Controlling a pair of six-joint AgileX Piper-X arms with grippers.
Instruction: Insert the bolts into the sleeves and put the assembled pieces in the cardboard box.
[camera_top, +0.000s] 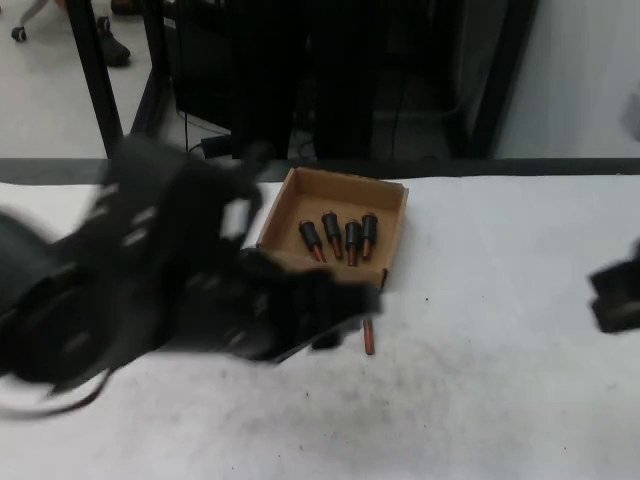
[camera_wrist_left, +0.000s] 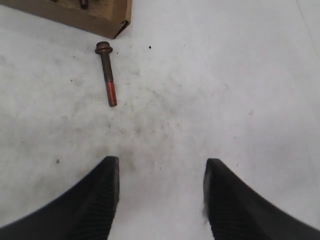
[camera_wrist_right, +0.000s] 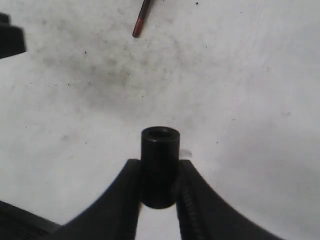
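One loose bolt (camera_wrist_left: 106, 75) on worktop (camera_wrist_left: 225, 75), just beside cardboard box (camera_top: 300, 185) (four assembled pieces (camera_top: 332, 232) inside). Left claw (camera_wrist_left: 161, 162) open, empty; right claw (camera_wrist_right: 160, 167) clamped on sleeve (camera_wrist_right: 160, 145). Bolt likely stiff, light, rolls easily: grip mid-shank.

1 bolt (camera_wrist_left: 106, 74) beside cardboard box (camera_wrist_left: 75, 16), gripper (camera_wrist_left: 161, 182) spread
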